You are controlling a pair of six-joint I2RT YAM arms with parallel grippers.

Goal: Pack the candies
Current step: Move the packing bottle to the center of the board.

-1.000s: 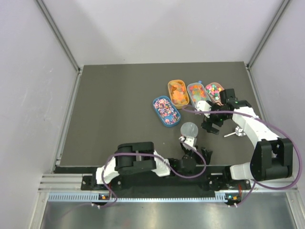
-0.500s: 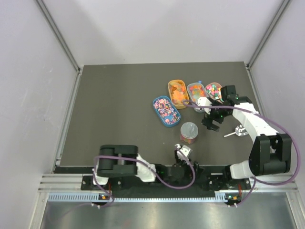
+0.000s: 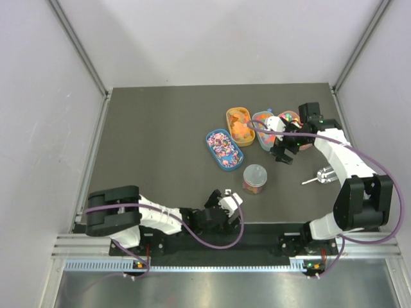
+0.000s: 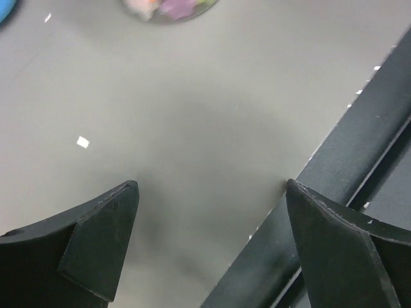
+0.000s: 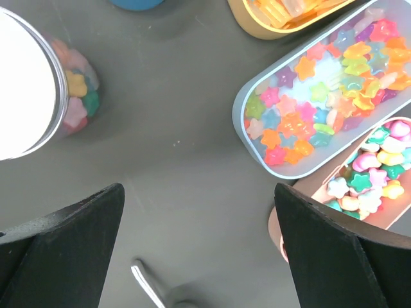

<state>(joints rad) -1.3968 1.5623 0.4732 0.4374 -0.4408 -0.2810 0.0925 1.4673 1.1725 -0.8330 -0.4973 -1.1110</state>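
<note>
The candies lie in oval trays at the back right: sprinkles in a blue tray [image 3: 223, 149], orange gummies in an orange tray [image 3: 239, 125], stars in a grey tray [image 5: 324, 96], hearts and stars in a pink tray [image 5: 369, 183]. More candies [image 5: 76, 96] fill a clear jar [image 3: 255, 178] topped by a round lid [image 5: 19, 86]. My right gripper [image 3: 283, 154] [image 5: 199, 192] hangs open over bare mat between jar and grey tray. Open and empty too, my left gripper [image 3: 225, 208] [image 4: 212, 186] sits low at the table's front edge, with the jar [image 4: 170, 8] ahead of it.
A metal scoop [image 3: 319, 174] lies on the mat right of the jar; its handle [image 5: 151, 289] shows under my right gripper. The black front rail [image 4: 347, 160] runs beside my left gripper's right finger. A white crumb [image 4: 82, 142] lies on the mat.
My left gripper has pulled back leftward to the front edge. The right gripper has moved farther up towards the trays. The jar stands where it was.
</note>
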